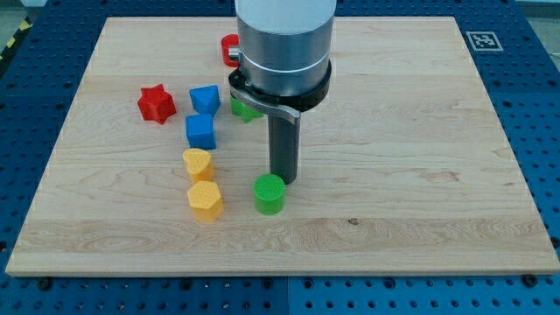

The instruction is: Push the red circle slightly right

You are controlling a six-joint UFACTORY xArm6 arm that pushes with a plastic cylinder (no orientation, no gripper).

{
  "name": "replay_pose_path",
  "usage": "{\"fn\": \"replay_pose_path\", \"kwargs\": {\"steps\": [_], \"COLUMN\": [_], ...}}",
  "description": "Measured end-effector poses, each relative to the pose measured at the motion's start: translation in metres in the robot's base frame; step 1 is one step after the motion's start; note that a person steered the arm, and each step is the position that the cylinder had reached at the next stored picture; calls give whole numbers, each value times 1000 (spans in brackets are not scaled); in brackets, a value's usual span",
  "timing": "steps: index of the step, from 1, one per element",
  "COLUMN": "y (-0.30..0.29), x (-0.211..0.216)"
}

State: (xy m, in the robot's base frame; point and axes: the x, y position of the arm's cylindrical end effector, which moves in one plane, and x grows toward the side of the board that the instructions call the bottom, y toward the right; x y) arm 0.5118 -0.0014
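The red circle (228, 49) lies near the view's top, mostly hidden behind the arm's grey body; only its left edge shows. My tip (283, 181) rests on the wooden board (420, 149) just above and right of a green cylinder (269, 193), far below the red circle.
A red star (156, 103) sits at the left. Two blue blocks (205, 99) (200, 132) stand right of it. A yellow block (198, 164) and a yellow hexagon (206, 201) lie below them. A second green block (242, 108) is partly hidden under the arm.
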Motion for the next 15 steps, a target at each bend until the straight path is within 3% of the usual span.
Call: {"fn": "replay_pose_path", "kwargs": {"steps": [4, 5, 6, 8, 10, 11, 13, 15], "y": [4, 23, 36, 40, -11, -39, -155, -173], "x": [11, -15, -53, -183, -310, -320, -320, -297]}}
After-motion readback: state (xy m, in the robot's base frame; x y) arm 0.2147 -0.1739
